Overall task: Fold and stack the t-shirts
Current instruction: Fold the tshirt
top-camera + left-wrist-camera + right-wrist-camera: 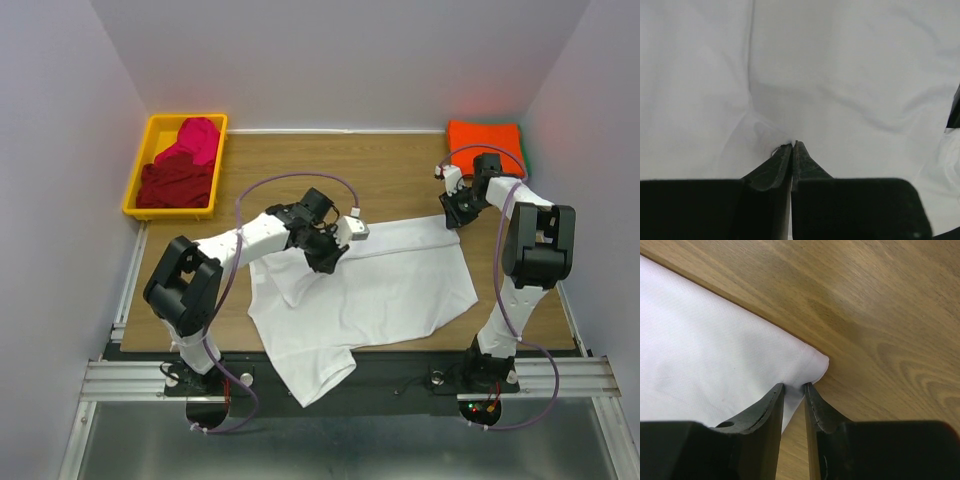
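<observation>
A white t-shirt [390, 285] lies spread across the middle of the wooden table [380, 170], with its near part hanging over the front edge. My left gripper [326, 252] is shut on a pinch of the white cloth [840, 75] near the shirt's upper left; the pinch shows in the left wrist view [792, 144]. My right gripper [455, 215] is shut on the shirt's far right corner [812, 362], its fingertips [777, 392] low over the wood. A folded orange t-shirt [485, 135] lies at the far right corner.
A yellow plastic bin [140, 195] stands at the far left and holds a magenta t-shirt [198, 140] and a dark red one [178, 183]. Bare wood [880, 305] lies between the white shirt and the orange one. Walls close in on both sides.
</observation>
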{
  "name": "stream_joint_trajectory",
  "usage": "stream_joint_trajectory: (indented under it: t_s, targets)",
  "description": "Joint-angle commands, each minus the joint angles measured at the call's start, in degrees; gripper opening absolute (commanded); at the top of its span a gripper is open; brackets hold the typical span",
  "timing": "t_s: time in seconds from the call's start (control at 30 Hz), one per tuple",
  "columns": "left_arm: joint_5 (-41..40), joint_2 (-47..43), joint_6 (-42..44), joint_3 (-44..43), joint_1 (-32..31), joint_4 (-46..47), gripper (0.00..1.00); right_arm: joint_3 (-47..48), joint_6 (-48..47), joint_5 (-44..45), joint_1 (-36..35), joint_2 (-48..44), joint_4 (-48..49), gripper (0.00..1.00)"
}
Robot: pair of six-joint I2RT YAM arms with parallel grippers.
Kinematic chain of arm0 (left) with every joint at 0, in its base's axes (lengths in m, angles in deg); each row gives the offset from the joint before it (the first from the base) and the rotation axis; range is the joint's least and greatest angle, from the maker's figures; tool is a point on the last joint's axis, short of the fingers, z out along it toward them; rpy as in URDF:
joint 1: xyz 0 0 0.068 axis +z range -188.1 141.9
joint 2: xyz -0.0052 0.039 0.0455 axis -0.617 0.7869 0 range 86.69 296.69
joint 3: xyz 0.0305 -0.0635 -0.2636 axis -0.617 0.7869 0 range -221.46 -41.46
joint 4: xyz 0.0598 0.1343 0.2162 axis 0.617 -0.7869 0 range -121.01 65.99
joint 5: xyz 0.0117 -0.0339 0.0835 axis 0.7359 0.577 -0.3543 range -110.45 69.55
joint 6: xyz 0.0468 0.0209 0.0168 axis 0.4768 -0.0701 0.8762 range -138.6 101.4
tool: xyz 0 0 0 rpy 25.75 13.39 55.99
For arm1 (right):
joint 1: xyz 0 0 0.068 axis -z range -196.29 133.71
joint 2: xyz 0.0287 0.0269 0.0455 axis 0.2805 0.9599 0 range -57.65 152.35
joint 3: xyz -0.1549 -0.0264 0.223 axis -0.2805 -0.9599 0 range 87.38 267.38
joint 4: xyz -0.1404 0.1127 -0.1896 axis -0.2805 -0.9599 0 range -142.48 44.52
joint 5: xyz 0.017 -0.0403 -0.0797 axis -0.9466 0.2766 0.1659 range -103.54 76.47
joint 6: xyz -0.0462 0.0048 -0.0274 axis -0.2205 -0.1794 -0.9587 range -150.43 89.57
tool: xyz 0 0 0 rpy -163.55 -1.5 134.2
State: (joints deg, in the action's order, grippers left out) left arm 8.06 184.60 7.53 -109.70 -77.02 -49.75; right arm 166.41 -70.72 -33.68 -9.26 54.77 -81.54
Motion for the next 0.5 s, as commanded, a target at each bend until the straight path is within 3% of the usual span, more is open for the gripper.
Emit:
stream_joint_trajectory:
  t_s: [0.0, 0.1, 0.17, 0.37, 0.47]
  targets:
    - [-0.1, 0.5, 3.4, 1.4, -3.7, -4.8, 0.32, 2.6, -0.4, 0.9, -0.3, -1.4, -1.8, 0.29]
    - [-1.0, -0.3, 4.4, 2.3, -6.6, -5.6, 0.48, 3.3, -0.5, 0.9, -0.3, -1.7, -2.3, 0.29]
    - [-1.4, -1.9, 4.4, 2.5, -7.0, -5.9, 0.51, 3.7, -0.5, 0.9, -0.3, -1.7, -2.4, 0.29]
    - [0.2, -8.1, 3.4, 2.2, -2.6, -6.7, 0.52, 4.4, 0.1, -0.2, -0.6, -1.9, -3.3, 0.29]
    - [0.7, -10.1, 2.2, 2.9, 4.3, -4.9, 0.51, 4.9, 1.4, -0.9, -1.3, -2.1, -3.4, 0.29]
